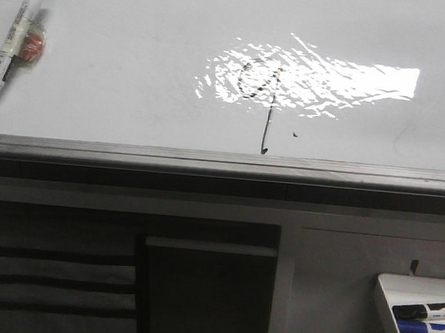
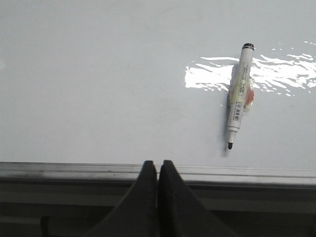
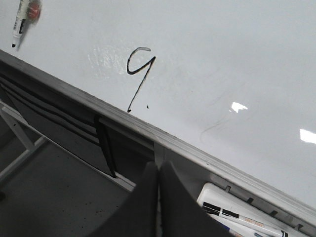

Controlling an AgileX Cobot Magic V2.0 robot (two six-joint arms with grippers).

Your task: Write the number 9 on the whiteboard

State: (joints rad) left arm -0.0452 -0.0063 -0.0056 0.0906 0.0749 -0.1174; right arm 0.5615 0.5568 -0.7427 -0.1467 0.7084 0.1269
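The whiteboard point(image 1: 122, 74) lies flat with a grey metal edge rail point(image 1: 207, 160) at its near side. The number 9 point(image 1: 261, 92) is drawn in thin black strokes, its loop in the glare patch and its tail running toward the rail; it is clear in the right wrist view point(image 3: 138, 74). A white marker point(image 1: 13, 40) with a black cap lies uncapped at the board's far left, also in the left wrist view point(image 2: 239, 94). My left gripper point(image 2: 157, 164) is shut and empty in front of the rail. My right gripper point(image 3: 158, 165) is shut and empty below the rail. Neither shows in the front view.
A small white marker tray point(image 1: 418, 321) with several markers hangs below the board at the right, also in the right wrist view point(image 3: 247, 212). A tiny dark speck point(image 1: 297, 133) sits right of the 9's tail. A dark slatted frame point(image 1: 52, 276) lies under the board.
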